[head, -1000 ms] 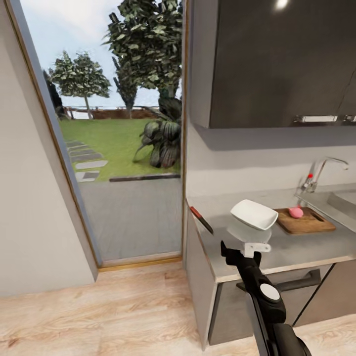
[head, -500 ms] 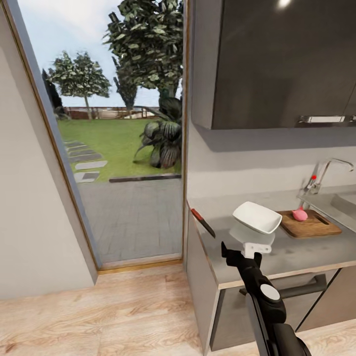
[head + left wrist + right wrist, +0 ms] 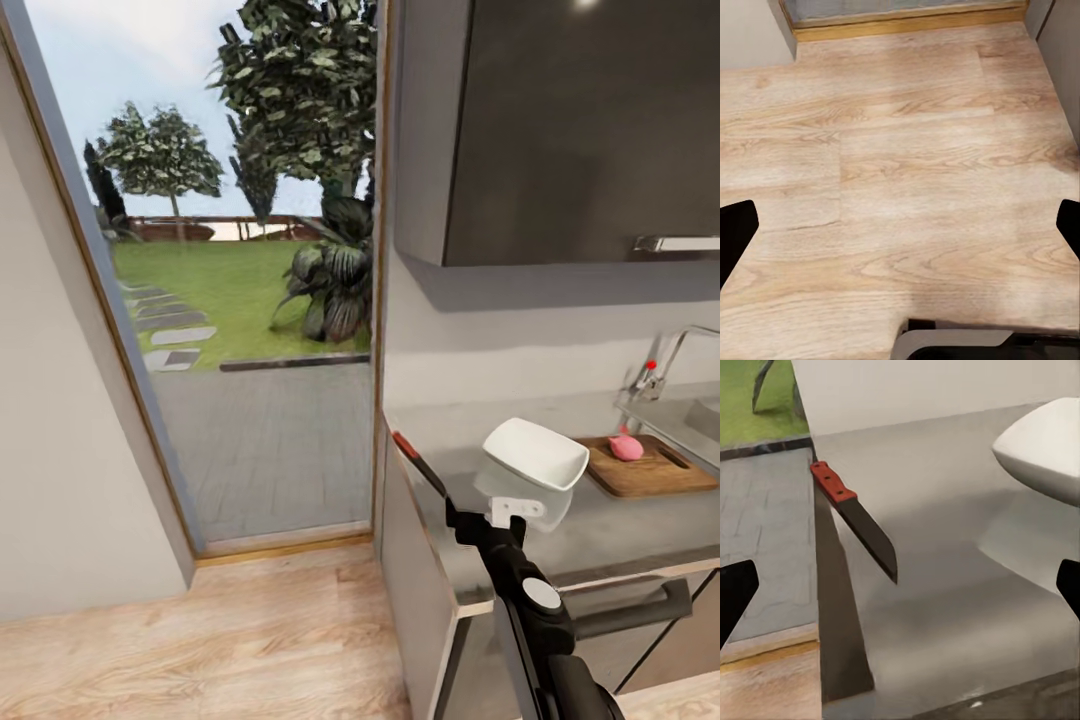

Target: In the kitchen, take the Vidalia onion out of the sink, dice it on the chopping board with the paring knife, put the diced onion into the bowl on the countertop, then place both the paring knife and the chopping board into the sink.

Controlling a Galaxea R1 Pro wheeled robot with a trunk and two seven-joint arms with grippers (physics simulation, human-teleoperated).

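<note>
Lying at the countertop [image 3: 600,530] edge, the knife [image 3: 855,519] faced the right gripper [image 3: 900,592], jaws apart; left gripper [image 3: 900,232] likewise.

Whole head view shifted since the earlier pictures, from camera motion rather than motion of things. Table [image 3: 620,535] contents now further right and slightly lower in frame: bowl [image 3: 536,453] at centre right; chopping board [image 3: 648,466] with Vidalia onion [image 3: 626,447] on it, slid toward right edge; sink [image 3: 690,415] and tap now partly cut off at right edge. Paring knife [image 3: 420,464] on table's left edge, a little lower and further right. Wall cabinet enlarged at upper right. Right arm at lower centre, almost unmoved in frame. Layout of things on table unchanged relative to one another.
</note>
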